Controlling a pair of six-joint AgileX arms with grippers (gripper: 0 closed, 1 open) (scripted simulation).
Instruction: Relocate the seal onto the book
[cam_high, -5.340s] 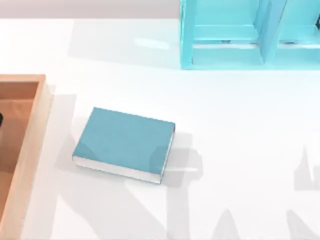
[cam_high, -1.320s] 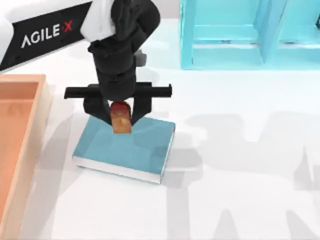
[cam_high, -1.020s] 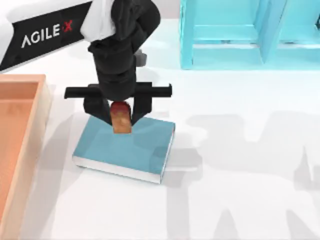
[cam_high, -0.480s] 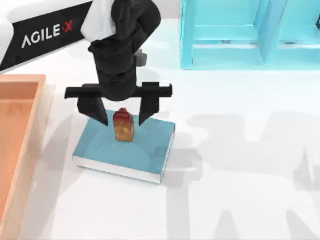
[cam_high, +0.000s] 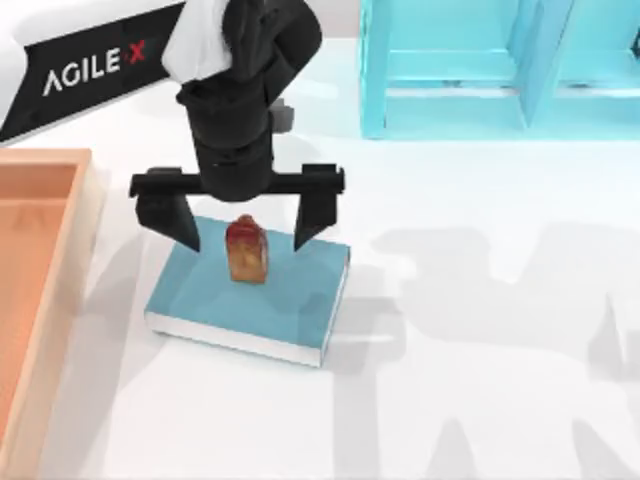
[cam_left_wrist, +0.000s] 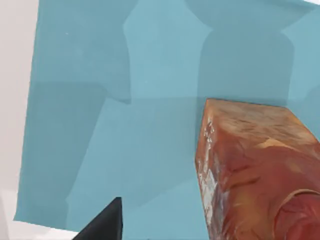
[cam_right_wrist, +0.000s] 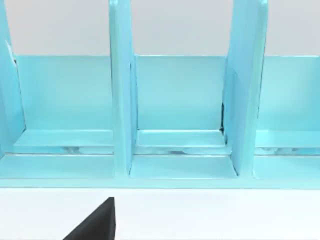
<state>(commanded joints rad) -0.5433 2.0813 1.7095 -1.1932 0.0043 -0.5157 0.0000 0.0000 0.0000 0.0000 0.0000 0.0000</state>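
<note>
Seal (cam_high: 246, 250) upright on the book (cam_high: 290, 300), directly under the left gripper (cam_high: 238, 232), between its 2 fingers and touching neither. Gripper fingers spread wide apart, 1 on each side of the seal, hanging over the book's far half. Left wrist view: seal (cam_left_wrist: 255, 170) standing on the teal cover (cam_left_wrist: 125, 140), 1 dark fingertip (cam_left_wrist: 102, 225) beside it. Book flat on the white tabletop (cam_high: 480, 350), wooden tray (cam_high: 40, 300) off to the gripper's left, cyan shelf unit (cam_high: 450, 70) beyond it to the right. Right wrist view faces that shelf unit (cam_right_wrist: 175, 115); can't tell the right gripper's state.
</note>
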